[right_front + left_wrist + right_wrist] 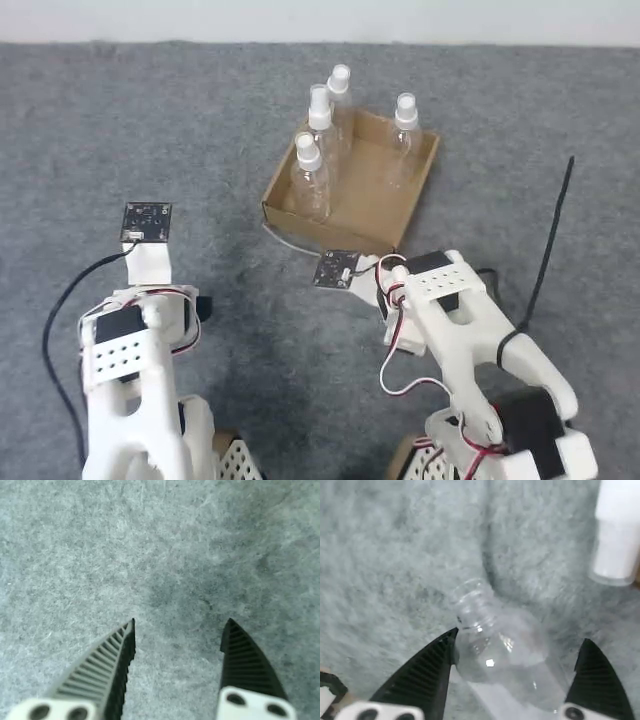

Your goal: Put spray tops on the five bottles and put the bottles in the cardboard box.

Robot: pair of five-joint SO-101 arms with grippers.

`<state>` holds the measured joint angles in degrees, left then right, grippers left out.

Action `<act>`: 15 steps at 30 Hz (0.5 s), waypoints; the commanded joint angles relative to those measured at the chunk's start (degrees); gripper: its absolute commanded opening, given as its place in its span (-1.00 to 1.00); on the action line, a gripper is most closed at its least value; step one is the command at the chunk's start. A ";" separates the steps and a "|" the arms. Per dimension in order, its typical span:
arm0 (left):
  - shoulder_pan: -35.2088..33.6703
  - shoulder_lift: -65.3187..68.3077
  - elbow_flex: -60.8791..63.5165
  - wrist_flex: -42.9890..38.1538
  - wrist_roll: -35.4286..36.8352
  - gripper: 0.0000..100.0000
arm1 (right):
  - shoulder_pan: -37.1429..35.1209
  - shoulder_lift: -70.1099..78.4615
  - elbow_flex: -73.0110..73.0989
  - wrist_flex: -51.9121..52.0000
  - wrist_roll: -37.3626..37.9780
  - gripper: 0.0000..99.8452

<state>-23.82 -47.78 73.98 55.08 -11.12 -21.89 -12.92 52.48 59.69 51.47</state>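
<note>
Four clear bottles with white spray tops stand in the cardboard box (375, 215); the nearest one (309, 178) is at its front left corner. A fifth clear bottle (505, 650) lies on the grey carpet with a bare, open neck (470, 597). My right gripper (519, 640) is open around its shoulder, one finger (437, 662) at the glass and the other finger (592, 672) apart from it. A white spray top (617, 530) shows just past the bottle. My left gripper (177, 630) is open over bare carpet, holding nothing.
The right arm (440, 285) sits just in front of the box's near wall, and the left arm (140, 330) is at the lower left. A thin curved tube (285, 240) lies by the box's front. A black cable (550, 240) runs on the right.
</note>
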 commanded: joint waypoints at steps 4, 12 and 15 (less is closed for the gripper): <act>0.35 0.00 -1.71 -1.14 0.09 -0.49 | 1.19 -0.75 -3.60 1.01 -1.49 -0.37; 0.35 0.00 -1.71 -1.14 0.09 -0.49 | 1.54 -0.75 -5.89 1.10 -4.48 -0.73; 0.35 0.00 -1.71 -1.14 0.09 -0.49 | 2.15 -0.75 -6.59 1.19 -10.73 -0.80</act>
<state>-23.74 -47.78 73.98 55.08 -11.12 -21.71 -12.92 49.85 60.22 45.67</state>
